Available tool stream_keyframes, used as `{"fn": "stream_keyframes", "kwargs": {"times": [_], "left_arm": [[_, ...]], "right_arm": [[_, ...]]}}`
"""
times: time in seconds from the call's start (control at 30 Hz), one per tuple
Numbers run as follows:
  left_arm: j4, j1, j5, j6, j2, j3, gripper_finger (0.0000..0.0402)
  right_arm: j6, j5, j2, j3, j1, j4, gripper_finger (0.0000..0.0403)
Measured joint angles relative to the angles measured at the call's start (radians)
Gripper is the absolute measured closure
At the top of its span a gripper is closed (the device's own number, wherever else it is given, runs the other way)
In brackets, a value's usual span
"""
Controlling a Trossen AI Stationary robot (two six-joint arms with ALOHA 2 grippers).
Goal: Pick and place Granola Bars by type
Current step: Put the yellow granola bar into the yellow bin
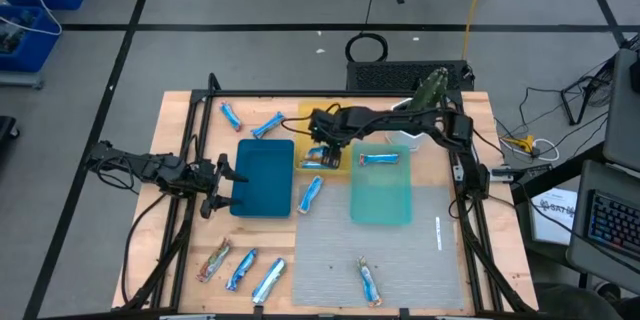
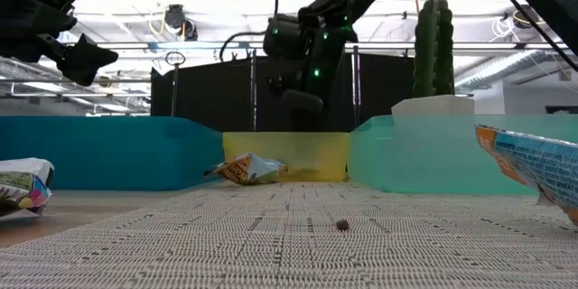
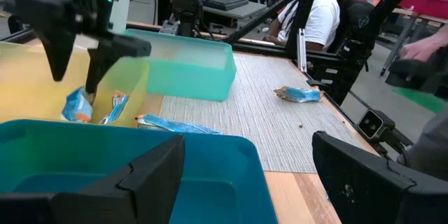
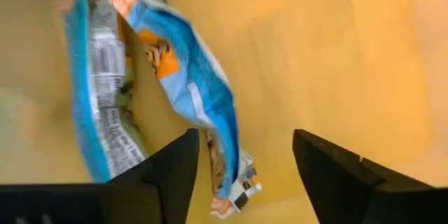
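Wooden table [image 1: 180, 110] with grey mat [image 1: 400, 260], workshop floor beyond. We see the right gripper [image 1: 322, 142] over the yellow tray [image 1: 300, 113], jaws parted and empty, two blue Granola Bars [image 4: 175, 77] directly below, sorted there by type. Left gripper [image 1: 226, 182] waits open at 9 o'clock beside the blue tray [image 1: 262, 180].

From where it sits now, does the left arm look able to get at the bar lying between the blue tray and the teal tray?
Probably yes. The left gripper is open at the blue tray's left edge, and the bar lies just past the tray's right side. Only the low tray sits between them; the right gripper is over the yellow tray.
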Motion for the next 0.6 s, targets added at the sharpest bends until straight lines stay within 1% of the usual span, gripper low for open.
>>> {"fn": "stream_keyframes", "kwargs": {"times": [0.13, 0.27, 0.47, 0.6], "left_arm": [[0.0, 0.0, 0.0, 0.0, 0.0, 0.0, 0.0092], [0.0, 0.0, 0.0, 0.0, 0.0, 0.0, 0.0091], [0.0, 0.0, 0.0, 0.0, 0.0, 0.0, 0.0092], [0.0, 0.0, 0.0, 0.0, 0.0, 0.0, 0.0091]], "right_arm": [[-0.003, -0.001, -0.04, 0.0, 0.0, -0.011, 0.0166], [-0.017, -0.005, -0.091, 0.0, 0.001, -0.036, 0.0163], [-0.105, -0.15, -0.212, 0.0, 0.037, -0.059, 0.0164], [-0.227, -0.209, -0.296, 0.0, 0.085, -0.065, 0.0165]]}}
